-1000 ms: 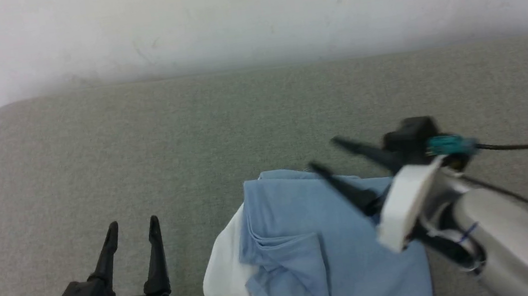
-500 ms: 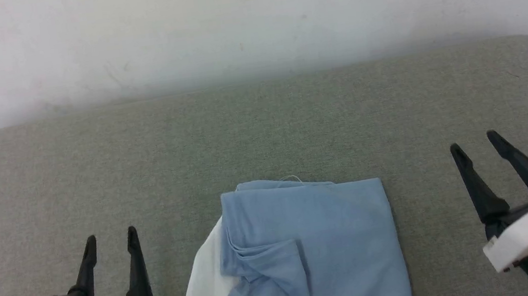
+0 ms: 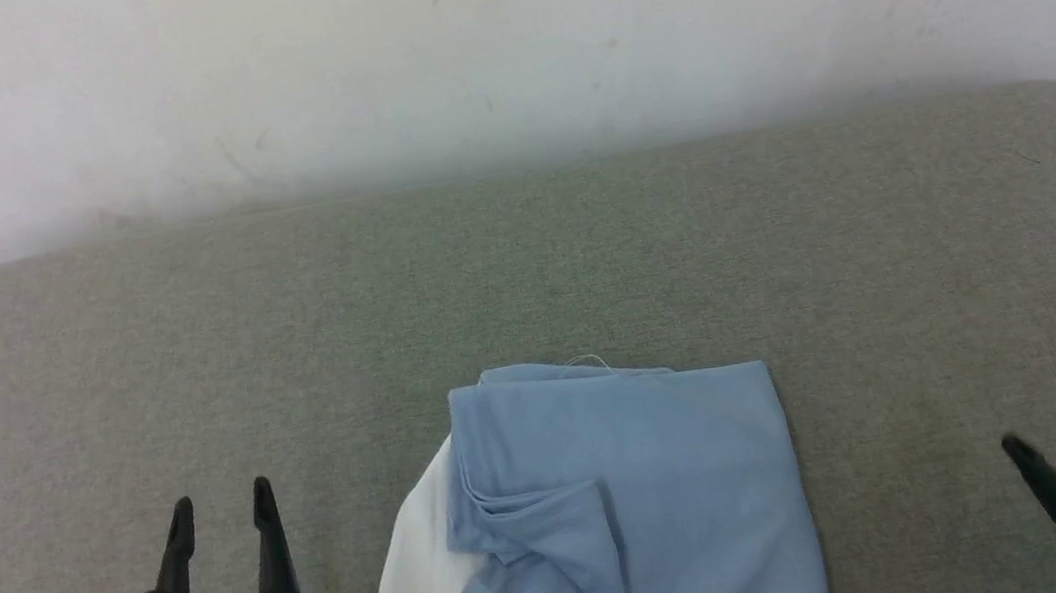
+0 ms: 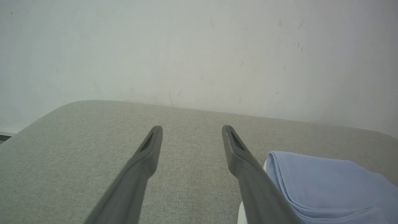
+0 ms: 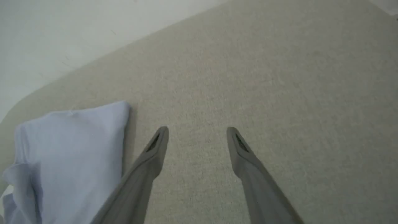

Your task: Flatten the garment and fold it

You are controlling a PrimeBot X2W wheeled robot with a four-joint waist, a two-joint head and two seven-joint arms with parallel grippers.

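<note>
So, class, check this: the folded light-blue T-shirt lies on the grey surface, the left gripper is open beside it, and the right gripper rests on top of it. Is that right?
No. The right gripper is not on top of the T-shirt: it stands open and apart to its right, over the bare grey surface, as the head view shows. The rest holds.

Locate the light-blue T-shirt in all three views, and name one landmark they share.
Head view: the T-shirt lies folded at bottom centre, cut off by the bottom edge.
Left wrist view: lower right corner, running off the right edge.
Right wrist view: lower left, running off the bottom edge.
Shared landmark: the line where the grey surface meets the white wall.
</note>
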